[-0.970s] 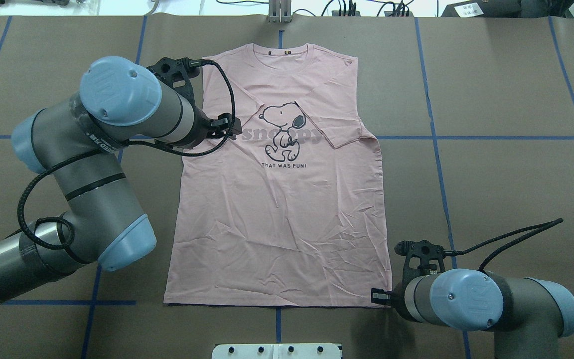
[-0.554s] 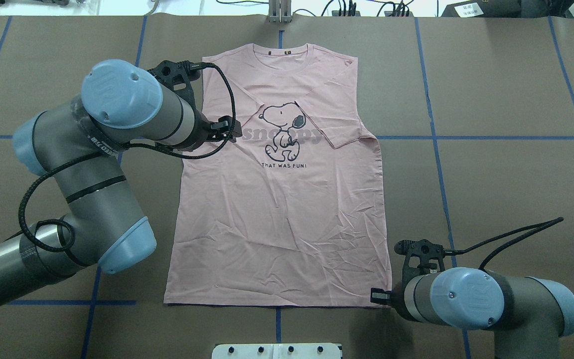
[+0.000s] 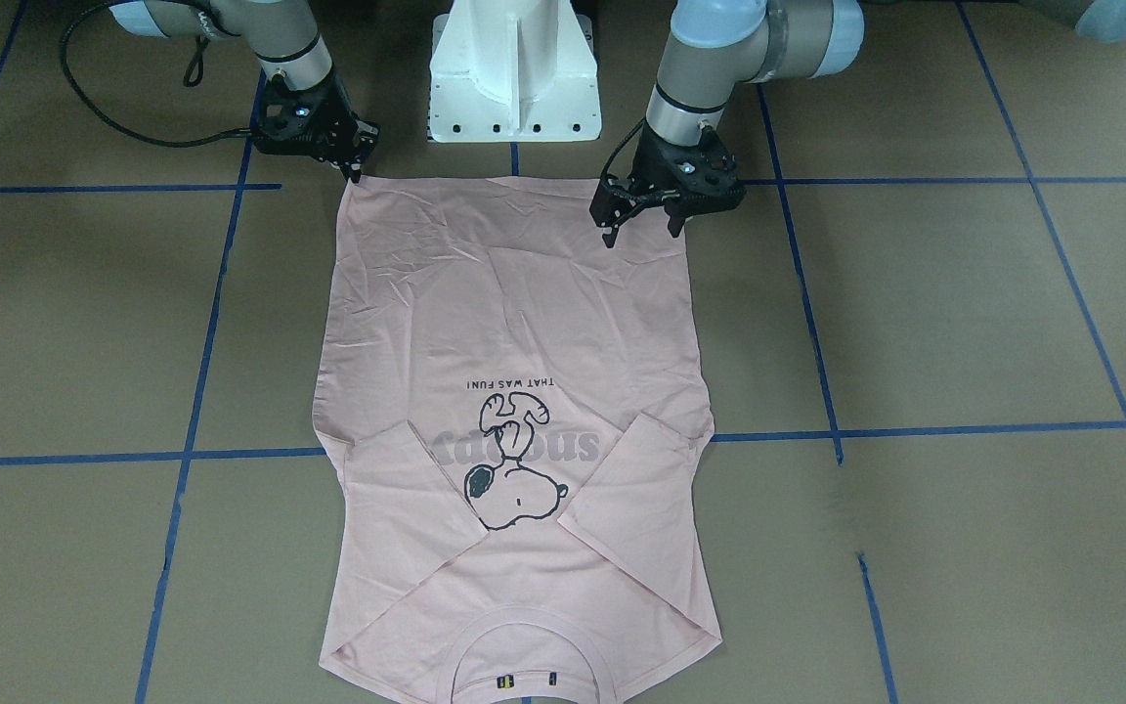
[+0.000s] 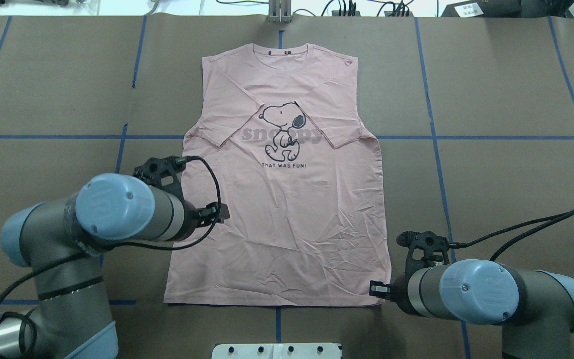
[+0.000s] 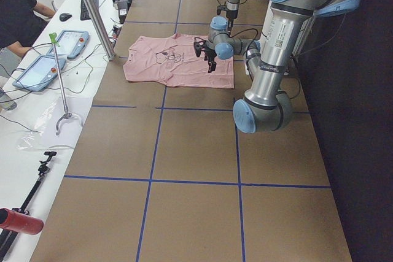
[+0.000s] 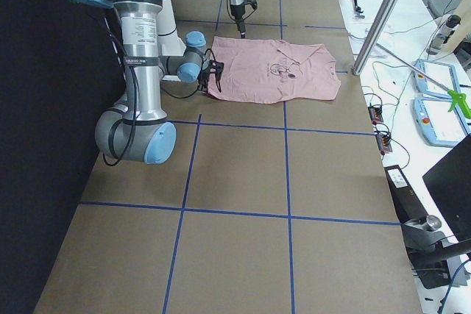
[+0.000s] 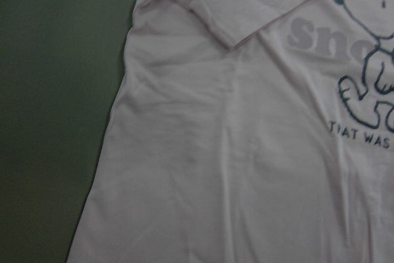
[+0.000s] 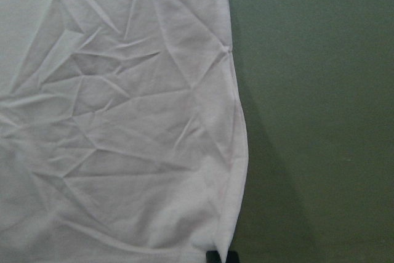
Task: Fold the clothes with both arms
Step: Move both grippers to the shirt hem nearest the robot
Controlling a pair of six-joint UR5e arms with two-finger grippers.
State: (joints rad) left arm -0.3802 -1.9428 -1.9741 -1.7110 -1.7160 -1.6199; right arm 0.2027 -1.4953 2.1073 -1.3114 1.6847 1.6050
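**A:** Where does the T-shirt lie?

**B:** Flat on the brown table, print side up. The collar is at the edge far from the robot and the hem is nearest it. Both sleeves are folded in across the chest, their ends reaching the Snoopy print.

**A:** What differs from a second ago?

**B:** Mostly the left gripper. It was high above the left sleeve fold, just beside the print, and its arm hid that sleeve. It has since drawn back toward the robot and hangs lower over the shirt's left side, in the half nearer the hem. The folded sleeve now shows whole.

**A:** Is it holding anything?

**B:** No. In the front-facing view its fingers stand well apart with nothing between them.

**A:** And the right gripper?

**B:** It has hardly shifted. It sits at the hem's right corner, and its wrist view shows a dark fingertip right at that corner. Its jaws are closed on the cloth.

**A:** Has the shirt itself moved?

**B:** No, it has the same place and the same creases.
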